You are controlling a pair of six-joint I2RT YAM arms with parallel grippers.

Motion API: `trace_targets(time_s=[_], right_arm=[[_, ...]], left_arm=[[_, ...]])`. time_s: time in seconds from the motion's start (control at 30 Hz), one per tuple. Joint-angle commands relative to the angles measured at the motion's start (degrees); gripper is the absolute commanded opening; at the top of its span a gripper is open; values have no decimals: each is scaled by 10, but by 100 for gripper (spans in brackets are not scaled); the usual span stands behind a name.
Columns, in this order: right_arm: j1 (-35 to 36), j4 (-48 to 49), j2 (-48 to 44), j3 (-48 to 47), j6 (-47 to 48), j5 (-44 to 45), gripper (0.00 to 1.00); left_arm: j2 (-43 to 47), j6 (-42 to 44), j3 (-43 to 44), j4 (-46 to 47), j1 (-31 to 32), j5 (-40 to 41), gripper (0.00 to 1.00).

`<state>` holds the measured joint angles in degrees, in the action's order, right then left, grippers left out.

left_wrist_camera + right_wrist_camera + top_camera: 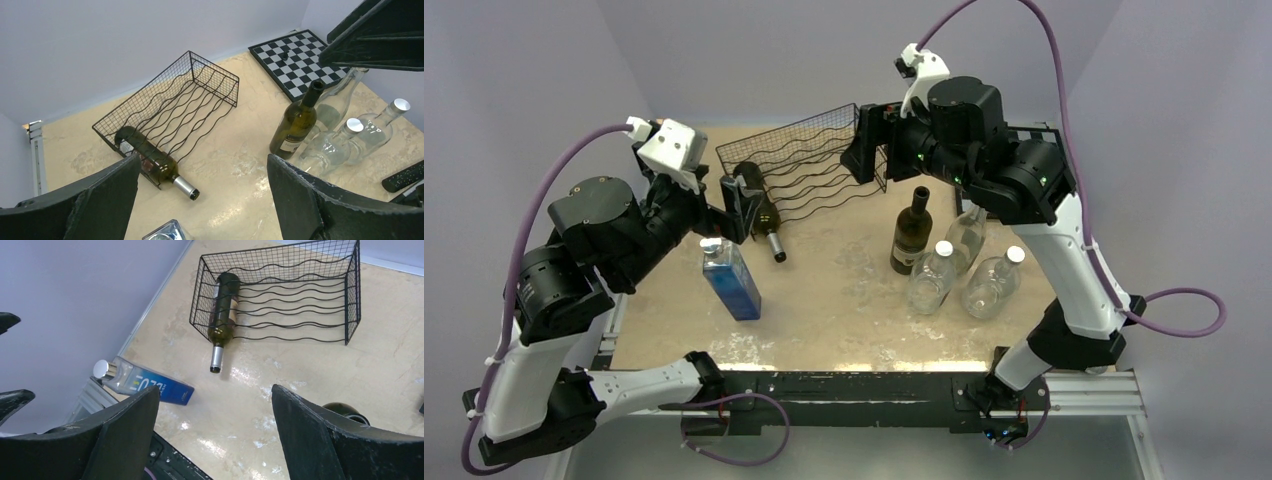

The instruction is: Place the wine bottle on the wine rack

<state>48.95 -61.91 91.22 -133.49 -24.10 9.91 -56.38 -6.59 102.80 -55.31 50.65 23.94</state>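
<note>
The wine rack [809, 165] sits toward 12 o'clock on the desk [824, 320], tipped so its wavy wires slope down toward the arms. The wine bottle [762, 208] lies on its side in the groove at the rack's 9 o'clock end. Its dark green body rests on the wires, and its silver-capped neck points to about 5 o'clock, sticking out past the rack's lower edge over the desk. The left pincer [202, 200] is spread wide with nothing between its fingers. In the overhead view it hangs at the rack's 9 o'clock end just beside the bottle, and its own camera shows the bottle well clear of both fingers. The right pincer [215, 435] is also spread and pinches nothing. It is held above the rack's 3 o'clock end, looking down across the rack and the bottle. A blue bottle [731, 280] stands at about 8 o'clock on the desk. At 3 o'clock an upright dark bottle [912, 232] stands with three clear bottles [931, 278] close around it. A chessboard [295, 60] lies at the desk's 1 o'clock corner.
</note>
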Motion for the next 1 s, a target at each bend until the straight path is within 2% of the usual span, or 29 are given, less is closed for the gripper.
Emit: trace_targets(time_s=[0.0, 0.17, 0.23, 0.33, 0.4, 0.43, 0.5, 0.6, 0.7, 0.8, 0.97], right_arm=[[1, 14, -32, -10, -4, 0, 86], [1, 24, -32, -1, -14, -25, 87], [1, 42, -30, 16, -12, -61, 89], [1, 177, -79, 143, 30, -170, 96], [1, 264, -110, 231, 42, -207, 99], [1, 289, -118, 244, 50, -222, 99], [1, 296, -111, 241, 66, -252, 99], [3, 278, -77, 213, 86, -348, 99], [20, 305, -50, 225, 117, -418, 99], [56, 328, -13, 232, 183, -433, 99], [84, 368, 66, 206, 203, -458, 99]], left_arm=[[1, -11, 19, 4, -1, -9, 99], [8, -21, 17, 1, -1, -7, 99], [13, -23, 17, 0, -1, -7, 99], [21, -20, 32, 1, -1, -3, 99], [25, -10, 57, 1, -1, -3, 99], [27, -6, 71, 2, -1, -1, 99], [33, 0, 91, 8, -1, 7, 99], [44, 2, 97, 18, -1, 19, 99], [52, 8, 97, 25, -1, 28, 99], [52, 22, 107, 27, -1, 40, 99], [41, 44, 140, 10, -1, 77, 99]])
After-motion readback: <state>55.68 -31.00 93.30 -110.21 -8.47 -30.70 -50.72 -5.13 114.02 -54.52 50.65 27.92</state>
